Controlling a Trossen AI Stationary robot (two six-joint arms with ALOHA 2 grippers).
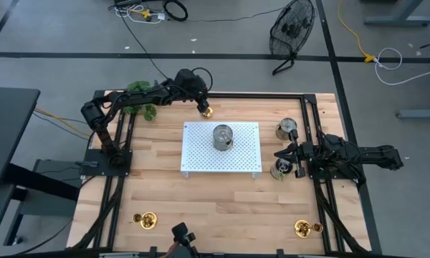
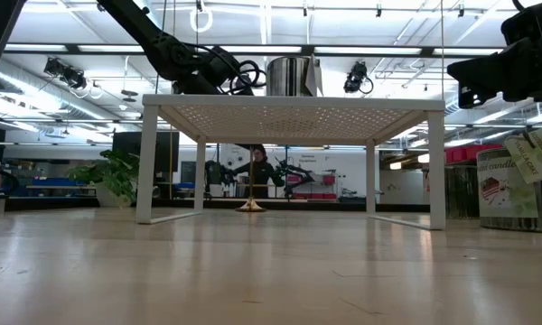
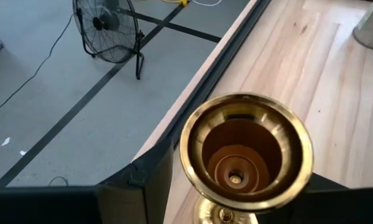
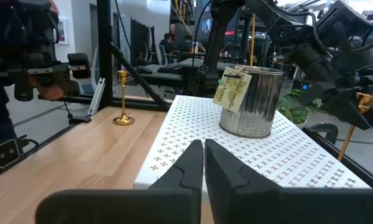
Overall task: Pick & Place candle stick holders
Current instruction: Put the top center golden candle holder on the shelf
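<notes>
A gold-brass candle stick holder [image 1: 206, 112] with a slim stem is at the table's far edge, between the fingers of my left gripper [image 1: 202, 105]. Its open cup [image 3: 245, 149] fills the left wrist view, and its stem and round base [image 2: 251, 205] show under the platform in the low view. Two more gold holders stand on their bases near the front edge, one at the left [image 1: 147, 218] and one at the right [image 1: 303, 228]. The left one also shows in the right wrist view [image 4: 123, 99]. My right gripper [image 4: 203, 155] is shut and empty at the table's right side [image 1: 279, 155]. My left gripper has the holder between its two fingers [image 3: 143, 186], high up by the cup [image 4: 362, 101]. The cup hides the exact place of contact. The fingers come slanting down from the far left. Whether the base rests on the table or hangs just above it, I cannot tell.
A white perforated platform [image 1: 201, 161] on legs stands mid-table with a tin candle [image 1: 222, 136] on it. Two more tins [image 1: 287, 130] [image 1: 279, 170] stand beside my right gripper. A green plant [image 1: 140, 89] lies at the far left. A black frame rims the table.
</notes>
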